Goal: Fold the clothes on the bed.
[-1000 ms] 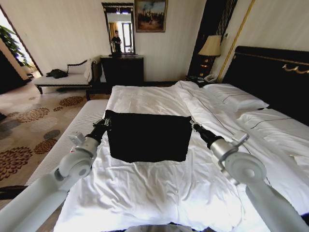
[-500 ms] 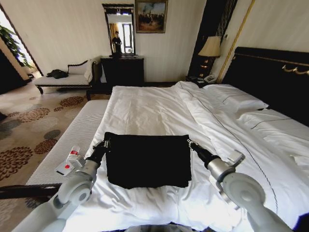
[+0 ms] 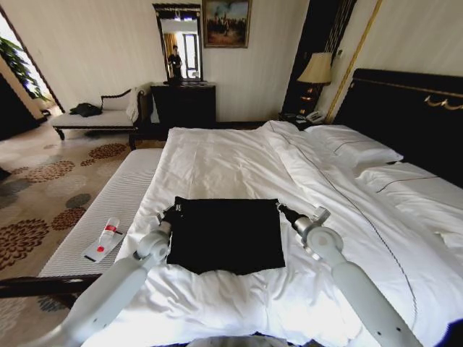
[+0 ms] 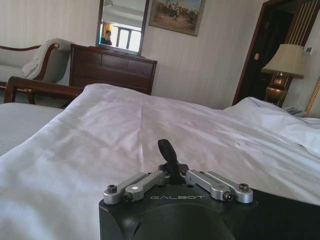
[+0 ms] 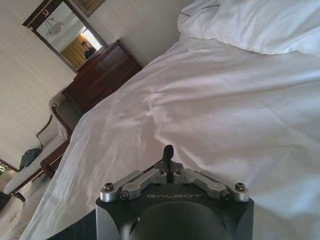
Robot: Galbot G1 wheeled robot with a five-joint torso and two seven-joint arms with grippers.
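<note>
My left end effector (image 3: 176,210) sits at the far left corner of the black T-shirt (image 3: 226,235), its fingers drawn together to a narrow tip, with the cloth caught between them. The right end effector (image 3: 279,207) is at the far right corner of the same garment, also narrowed to a point, likewise gripping the fabric. From the left wrist view I see my left end effector (image 4: 167,150) as a single dark fingertip standing above the silver linkage bars, low over the white duvet (image 4: 150,130), with a strip of the black T-shirt (image 4: 285,210) along one side of the housing. The right wrist view shows the right end effector (image 5: 168,151) in the same closed-up pose over the duvet (image 5: 210,105), a dark wedge of the T-shirt (image 5: 75,231) at the frame's lower corner. The T-shirt is held stretched as a neat dark rectangle over the near half of the bed (image 3: 239,163), between my two arms (its folded edges roughly square to the duvet). A small white device with a red mark (image 3: 103,241) rests on the striped bench to my left, well apart from the shirt.
</note>
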